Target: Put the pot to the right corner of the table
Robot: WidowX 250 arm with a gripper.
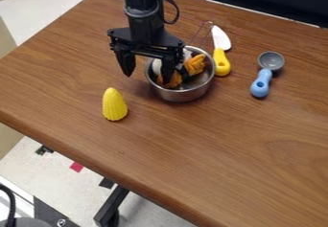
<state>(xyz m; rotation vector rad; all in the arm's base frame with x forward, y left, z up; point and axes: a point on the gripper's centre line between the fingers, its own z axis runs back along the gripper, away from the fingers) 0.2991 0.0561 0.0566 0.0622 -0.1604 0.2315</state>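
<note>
Well, in the camera view the pot (182, 96) sits upright on the table (211, 147), towards the middle of its far half, with the gripper (148, 77) hanging over its left side. The jaws stand wide apart with nothing clamped between them: one finger is down inside the pot, the other outside it to the left, so the near-left part of the rim lies between the two. An orange toy (195, 64) and some white stuff (157, 67) are in the pot. The corn (114, 105) stands apart, nearer the table's front edge; the knife (221, 62) lies just beside the pot on its far right, and the spoon (261, 83) lies farther right.

The step in hand looks to be the grasp on the wall, with the whole carry to the right corner ahead. The inner finger is close to the load, so closing could pinch the toy against the metal and leave a poor hold. Gripped at one side only, the pot may tip or swing once raised, as its weight hangs off-centre, and spill what it holds. A low path to the right could also shove the knife or the spoon along.
</note>
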